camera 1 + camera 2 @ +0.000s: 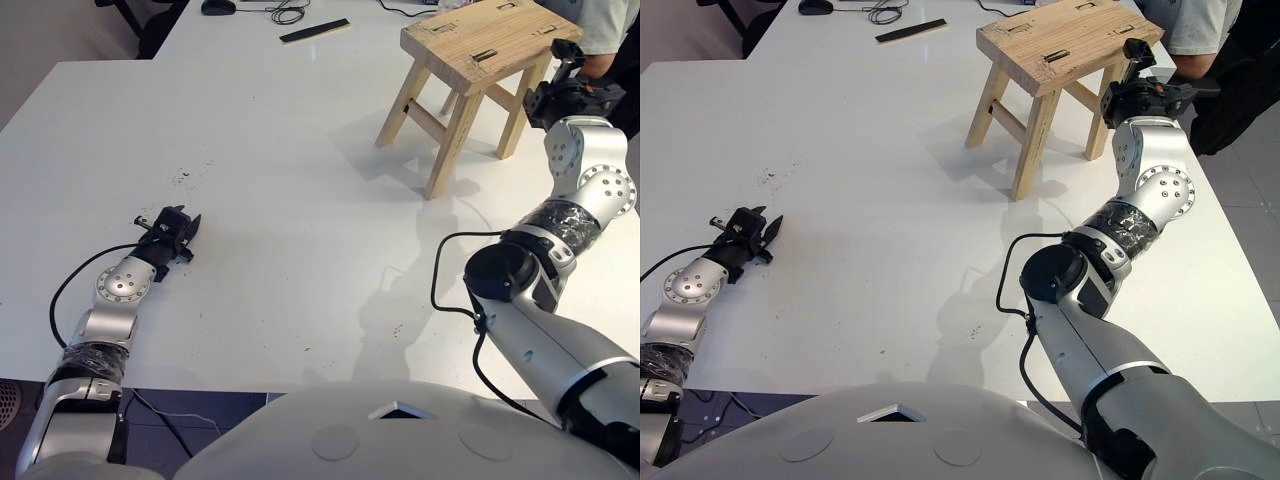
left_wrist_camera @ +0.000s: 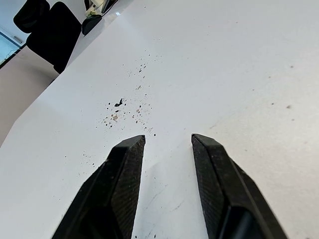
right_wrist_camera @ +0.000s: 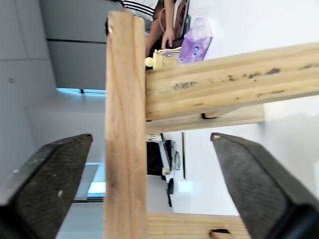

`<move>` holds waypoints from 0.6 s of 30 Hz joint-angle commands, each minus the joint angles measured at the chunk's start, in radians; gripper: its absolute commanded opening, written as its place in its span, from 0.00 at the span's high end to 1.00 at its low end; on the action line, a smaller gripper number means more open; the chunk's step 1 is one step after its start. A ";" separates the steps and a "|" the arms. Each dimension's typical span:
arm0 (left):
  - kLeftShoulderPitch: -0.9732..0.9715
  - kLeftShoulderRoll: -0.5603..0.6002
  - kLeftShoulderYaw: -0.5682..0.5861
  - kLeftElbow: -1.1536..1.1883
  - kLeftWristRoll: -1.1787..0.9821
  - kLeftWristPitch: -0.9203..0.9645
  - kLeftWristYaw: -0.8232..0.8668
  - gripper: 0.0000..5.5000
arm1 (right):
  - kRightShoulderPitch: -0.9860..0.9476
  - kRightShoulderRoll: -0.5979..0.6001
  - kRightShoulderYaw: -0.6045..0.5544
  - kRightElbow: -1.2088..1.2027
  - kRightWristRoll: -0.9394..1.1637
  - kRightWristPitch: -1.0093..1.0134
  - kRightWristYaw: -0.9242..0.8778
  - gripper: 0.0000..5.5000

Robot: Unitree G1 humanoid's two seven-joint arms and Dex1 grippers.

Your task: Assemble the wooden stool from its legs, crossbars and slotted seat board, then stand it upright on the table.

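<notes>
Left eye view: the wooden stool (image 1: 470, 80) stands upright on the bench (image 1: 250, 130) in the upper right of the frame. The slotted seat board (image 1: 490, 38) is on top, the legs are splayed below it and the crossbars (image 1: 430, 112) are seated between them. By this evidence, assembly and standing-up appear complete. What is left is for the right arm to back away without tipping the stool.

The right gripper (image 1: 1137, 60) sits at the stool's seat board, at the right edge of the frame. In the right wrist view its fingers (image 3: 45, 184) are released and spread to either side of the board's edge, with a gap visible on each side.

The left gripper (image 1: 180, 228) lies low over the bench at lower left, well apart from the stool. Its fingers (image 2: 124, 174) are released and hold nothing.

Surroundings:
- Dark specks (image 2: 119, 104) lie on the bench just ahead of the left gripper.
- A black strip (image 1: 315, 30), a computer mouse (image 1: 218, 6) and cables (image 1: 290, 12) lie along the top edge.

None of these stands in the way. The only close contact risk is the seat board's edge between the right fingers.
</notes>
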 commanded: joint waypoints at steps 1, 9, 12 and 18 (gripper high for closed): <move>0.146 -0.074 -0.127 0.158 0.110 0.142 -0.062 0.68 | 0.087 -0.102 0.018 0.006 0.018 -0.072 0.049 0.12; 0.118 -0.103 -0.057 0.058 0.051 0.141 -0.006 0.68 | 0.623 -0.358 0.692 0.053 -0.821 -0.603 0.469 0.12; 0.108 -0.132 -0.010 -0.072 0.011 0.160 0.048 0.68 | 0.761 -0.346 0.926 -0.076 -0.949 -0.734 0.633 0.12; 0.119 -0.337 0.085 -0.396 -0.175 0.267 0.148 0.68 | 0.993 -0.293 1.033 -0.171 -0.993 -0.795 0.674 0.12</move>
